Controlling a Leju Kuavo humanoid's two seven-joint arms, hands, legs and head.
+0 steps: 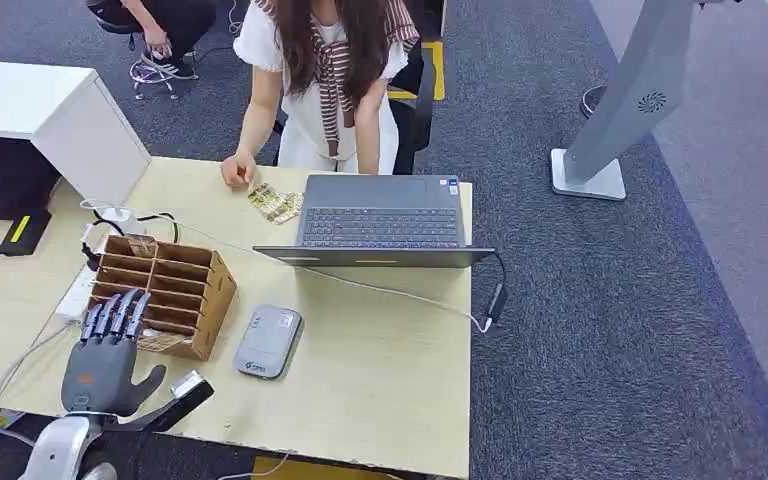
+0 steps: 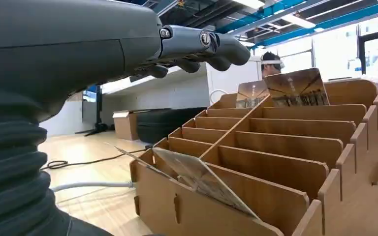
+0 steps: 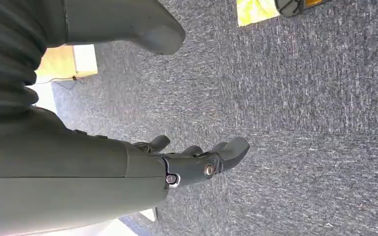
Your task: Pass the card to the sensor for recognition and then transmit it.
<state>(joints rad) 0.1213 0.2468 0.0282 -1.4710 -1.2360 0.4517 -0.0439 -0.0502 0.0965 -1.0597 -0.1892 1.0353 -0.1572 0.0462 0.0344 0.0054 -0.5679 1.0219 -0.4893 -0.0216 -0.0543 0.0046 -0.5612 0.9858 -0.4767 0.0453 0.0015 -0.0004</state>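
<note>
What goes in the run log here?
left hand: open over card rack | right hand: open, empty | card: in rack

Looks like an office or lab space: grey carpet (image 1: 600, 300) everywhere, a light wood desk (image 1: 380, 380) with an open laptop (image 1: 380, 222), a person (image 1: 325, 70) sitting across it on an office chair, exposed ceiling ducts (image 2: 275, 19) and big windows (image 2: 337, 49) behind.

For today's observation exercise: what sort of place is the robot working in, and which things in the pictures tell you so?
Probably an office or lab workspace. A light wooden desk stands on grey carpet, with an open laptop and a person seated behind it. The left hand hovers at a wooden card rack beside a grey sensor.
</note>
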